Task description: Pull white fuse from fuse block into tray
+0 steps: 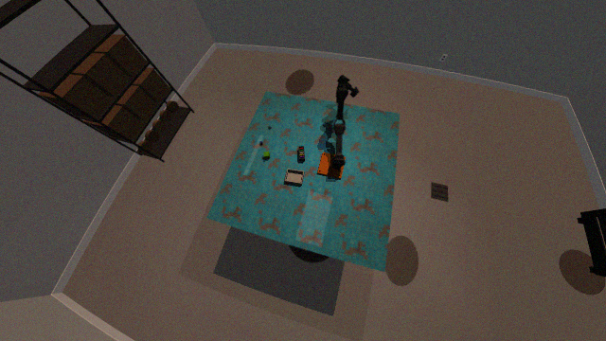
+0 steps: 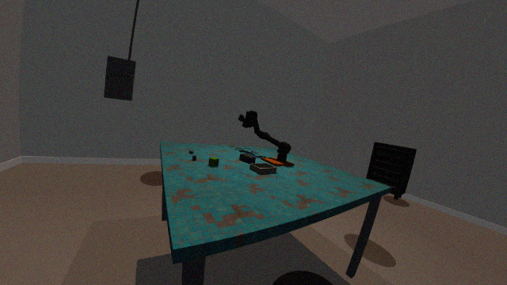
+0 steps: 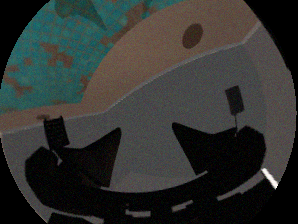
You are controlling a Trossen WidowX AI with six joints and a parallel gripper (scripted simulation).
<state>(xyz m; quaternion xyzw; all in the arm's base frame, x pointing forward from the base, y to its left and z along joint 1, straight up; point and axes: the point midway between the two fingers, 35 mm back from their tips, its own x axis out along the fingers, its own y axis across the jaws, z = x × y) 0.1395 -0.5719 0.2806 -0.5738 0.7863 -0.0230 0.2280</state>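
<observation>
Exterior view: you've got the black jointed arm (image 1: 340, 106) (image 2: 263, 135) raised, its black parallel-jaw gripper (image 1: 355, 91) (image 2: 241, 118) (image 3: 147, 128) high above the teal, brown-patterned table (image 1: 275, 204) (image 2: 285, 218) (image 3: 30, 65). Where's your end effector pointing, and what's it holding?

Wrist view has your fingers spread wide, gray wall between them; table at upper left. Gripper's open, nothing in it. It's well apart from the block.

And your white fuse?

Can't single it out for you. Dark rectangular fuse block (image 1: 301, 159) (image 2: 247, 158) has small coloured pieces along its top, too small and dim to sort; can't confirm white is among them. Block sits left of your orange rectangular base plate (image 1: 324, 166) (image 2: 273, 161).

Tray?

Pale-floored, dark-walled square tray (image 1: 294, 177) (image 2: 263, 169) is on your near side of the block, apart from it. Bright green cube (image 1: 266, 154) (image 2: 214, 162) is farther left. Two small dark objects sit beyond the cube, toward the far side; can't tell you what they are.
</observation>
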